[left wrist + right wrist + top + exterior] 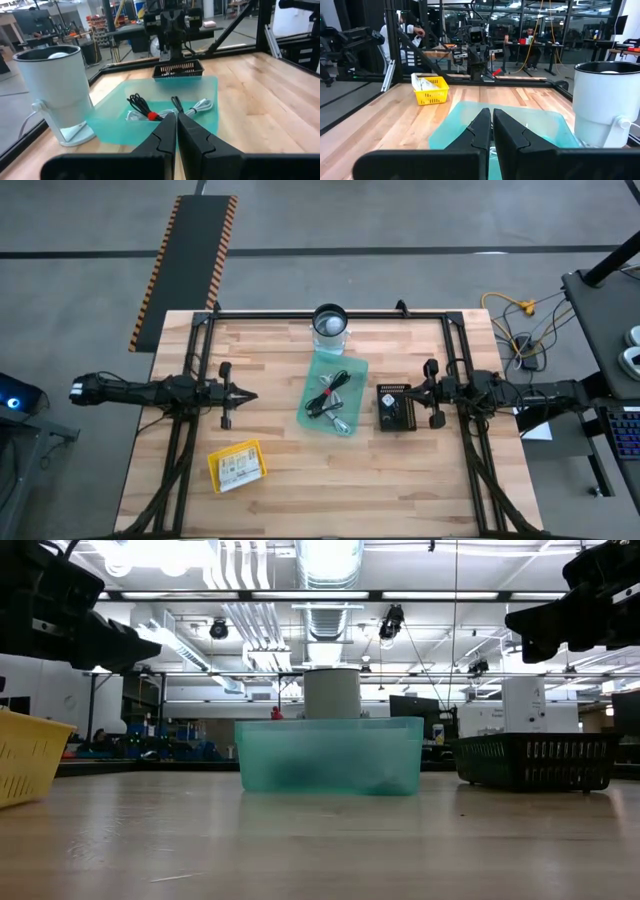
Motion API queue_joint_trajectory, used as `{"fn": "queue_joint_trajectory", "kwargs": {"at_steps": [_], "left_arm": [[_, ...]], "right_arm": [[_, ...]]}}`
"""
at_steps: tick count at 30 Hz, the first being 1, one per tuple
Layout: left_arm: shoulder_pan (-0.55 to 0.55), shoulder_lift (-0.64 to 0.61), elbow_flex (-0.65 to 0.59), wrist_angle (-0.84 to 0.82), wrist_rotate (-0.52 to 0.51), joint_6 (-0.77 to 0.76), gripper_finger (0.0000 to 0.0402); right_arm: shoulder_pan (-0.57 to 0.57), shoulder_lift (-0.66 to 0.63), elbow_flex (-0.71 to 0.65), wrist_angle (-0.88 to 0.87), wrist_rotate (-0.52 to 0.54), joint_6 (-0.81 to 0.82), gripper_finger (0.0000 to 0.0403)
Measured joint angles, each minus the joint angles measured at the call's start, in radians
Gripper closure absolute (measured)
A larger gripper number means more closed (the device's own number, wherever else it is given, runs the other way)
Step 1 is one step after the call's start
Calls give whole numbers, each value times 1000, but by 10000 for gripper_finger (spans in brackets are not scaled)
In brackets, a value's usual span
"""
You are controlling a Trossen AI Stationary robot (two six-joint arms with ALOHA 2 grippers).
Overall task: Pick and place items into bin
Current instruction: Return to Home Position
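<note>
The green bin [354, 367] sits mid-table, holding a black cable [140, 105] and white cables [202, 105] (loosely tangled). The left gripper [247, 395] hovers to the left of the bin, fingers pressed together, empty. The right gripper [413, 392] hovers at the right by a black basket [393, 420], likewise closed on nothing. A white cylinder [330, 328] stands just beyond the bin, and a yellow basket [237, 465] sits near left

Wearing matte black throughout: left arm [150, 391], right arm [530, 391], both slim and segmented, ending in tapering wedge-shaped fingers [162, 141].
</note>
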Motion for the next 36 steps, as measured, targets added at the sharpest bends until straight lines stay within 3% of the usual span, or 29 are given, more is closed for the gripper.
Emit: {"fn": "queue_joint_trajectory", "kwargs": {"at_steps": [36], "left_arm": [[0, 68, -1, 2, -1, 0, 401]], "right_arm": [[0, 0, 1, -1, 2, 0, 394]]}}
